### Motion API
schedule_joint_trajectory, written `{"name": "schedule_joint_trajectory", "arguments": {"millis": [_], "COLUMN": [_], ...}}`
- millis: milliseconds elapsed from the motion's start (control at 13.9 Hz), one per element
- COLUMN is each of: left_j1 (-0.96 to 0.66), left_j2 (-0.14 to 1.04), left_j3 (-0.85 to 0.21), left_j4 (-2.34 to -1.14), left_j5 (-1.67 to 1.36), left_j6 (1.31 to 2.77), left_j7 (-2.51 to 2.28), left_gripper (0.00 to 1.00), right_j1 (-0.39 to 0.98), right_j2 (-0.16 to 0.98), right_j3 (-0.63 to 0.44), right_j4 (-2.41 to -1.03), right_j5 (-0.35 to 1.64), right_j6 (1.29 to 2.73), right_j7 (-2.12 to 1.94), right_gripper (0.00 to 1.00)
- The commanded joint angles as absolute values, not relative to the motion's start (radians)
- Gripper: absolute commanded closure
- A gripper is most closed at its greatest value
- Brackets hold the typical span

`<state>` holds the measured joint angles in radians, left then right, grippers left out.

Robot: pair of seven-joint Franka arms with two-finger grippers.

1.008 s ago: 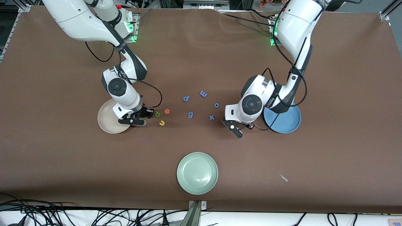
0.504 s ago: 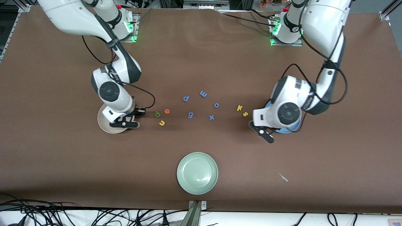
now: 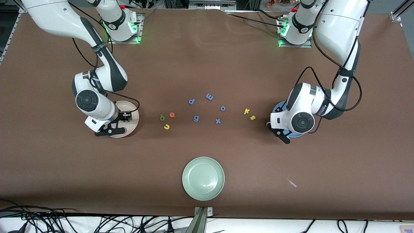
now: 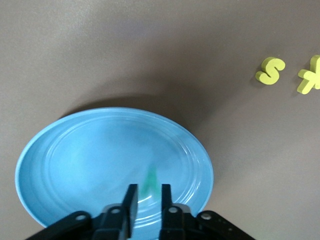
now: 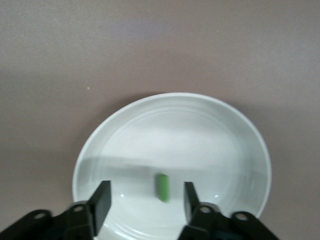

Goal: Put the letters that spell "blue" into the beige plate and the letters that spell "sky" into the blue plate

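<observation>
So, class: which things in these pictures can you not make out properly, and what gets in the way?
- Blue plate, front view: mostly hidden under the left arm's wrist.
- Teal-green shape between the left claw fingers, left wrist view: only a soft light reflection on the blue plate, with no clear outline.
- Beige plate, front view: the right claw and wrist cover the green bar, seen only by the right wrist.

Blue plate [image 3: 277,107]: you see only slivers in the front view; the left arm's wrist covers the rest.

Beige plate [image 3: 133,114]: partly covered by the right arm.

Green smear [image 4: 149,179] between the left gripper [image 4: 148,197] fingers: a soft light reflection on the blue plate.

Both grippers: cut off by wrist-view edges.
</observation>
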<state>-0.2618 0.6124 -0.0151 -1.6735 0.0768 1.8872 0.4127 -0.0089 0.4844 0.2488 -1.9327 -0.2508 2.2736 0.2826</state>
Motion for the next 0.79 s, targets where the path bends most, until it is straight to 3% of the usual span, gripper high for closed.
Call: {"name": "schedule_joint_trajectory", "arguments": {"millis": [0,216,720], "left_j1": [-0.262,-0.278,-0.307], "left_j2": [0.575,0.549,0.590], "left_j3": [-0.021,-0.043,-0.137], "left_j4": [-1.675,-1.645,-1.637], "left_j5": [0.100,0.083,0.081], "left_j6": [1.891,1.891,1.963], "left_j7": [0.416,0.376,-0.194], "left_gripper": [0.00,0.00,0.00], "right_j1": [-0.005,0.034,0.140], "right_j2": [0.485,0.546,0.615], "right_j3": [0.325,0.408,0.407], "right_j4": [-1.944,-1.905,-1.873], "right_j5": [-0.253,-0.288,-0.388], "right_j6": [2.278,2.287,2.349], "right_j7": [0.441,0.754,0.971], "right_gripper": [0.21,0.21,0.20]}}
